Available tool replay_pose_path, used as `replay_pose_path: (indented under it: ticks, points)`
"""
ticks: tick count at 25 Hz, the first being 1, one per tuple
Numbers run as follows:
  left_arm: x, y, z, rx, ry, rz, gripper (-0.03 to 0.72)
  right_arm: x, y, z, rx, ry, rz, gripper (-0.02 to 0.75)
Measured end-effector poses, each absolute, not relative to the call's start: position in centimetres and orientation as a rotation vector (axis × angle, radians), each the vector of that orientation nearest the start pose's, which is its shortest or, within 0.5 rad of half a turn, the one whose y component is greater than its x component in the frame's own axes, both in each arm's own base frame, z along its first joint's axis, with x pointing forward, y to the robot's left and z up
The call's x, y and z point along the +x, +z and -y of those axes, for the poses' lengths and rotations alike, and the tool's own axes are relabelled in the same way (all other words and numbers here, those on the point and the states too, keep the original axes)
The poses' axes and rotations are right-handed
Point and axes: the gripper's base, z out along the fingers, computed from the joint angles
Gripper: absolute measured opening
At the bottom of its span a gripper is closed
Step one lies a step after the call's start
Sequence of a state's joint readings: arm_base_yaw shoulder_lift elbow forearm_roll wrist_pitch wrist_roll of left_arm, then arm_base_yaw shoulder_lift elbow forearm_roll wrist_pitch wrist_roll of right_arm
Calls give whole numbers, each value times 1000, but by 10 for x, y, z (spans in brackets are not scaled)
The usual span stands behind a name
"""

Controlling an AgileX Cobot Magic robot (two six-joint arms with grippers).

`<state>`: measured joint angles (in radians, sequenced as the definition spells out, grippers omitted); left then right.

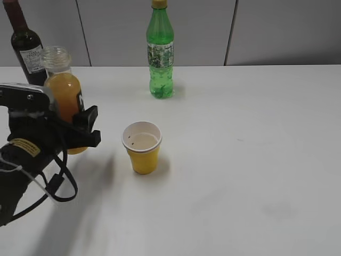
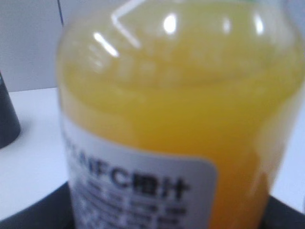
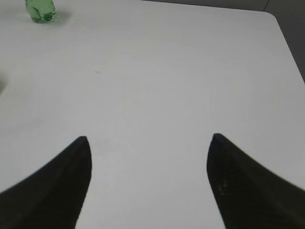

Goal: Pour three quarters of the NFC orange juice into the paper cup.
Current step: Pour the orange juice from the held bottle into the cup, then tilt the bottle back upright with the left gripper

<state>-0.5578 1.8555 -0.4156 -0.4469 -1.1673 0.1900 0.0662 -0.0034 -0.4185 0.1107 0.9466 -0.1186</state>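
The NFC orange juice [image 1: 65, 96] is a small clear bottle with no cap, upright and nearly full, at the left of the exterior view. My left gripper [image 1: 59, 129] is shut on its lower body, one black finger on each side. In the left wrist view the NFC orange juice [image 2: 181, 105] fills the frame, with its white label [image 2: 138, 191] low down. The yellow paper cup [image 1: 142, 147] stands upright on the table to the right of the bottle, apart from it. My right gripper [image 3: 148, 140] is open over bare table and holds nothing; the exterior view does not show it.
A dark wine bottle [image 1: 25, 45] stands just behind the juice at the back left. A tall green bottle [image 1: 160, 50] stands at the back centre, and its base [image 3: 40, 10] shows at the top left of the right wrist view. The white table [image 1: 256, 160] runs on to the right.
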Motion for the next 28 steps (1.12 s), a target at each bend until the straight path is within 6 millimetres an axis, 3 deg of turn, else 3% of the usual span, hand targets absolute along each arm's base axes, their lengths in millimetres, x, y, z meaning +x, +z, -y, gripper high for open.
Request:
replay_pose_path:
  ticks: [11, 28]
  points:
    - [228, 122, 138, 130, 5, -1803, 468, 7, 264, -9, -177, 98, -1997, 596]
    - [230, 122, 133, 464, 320, -1761, 468, 7, 264, -9, -177, 98, -1997, 596]
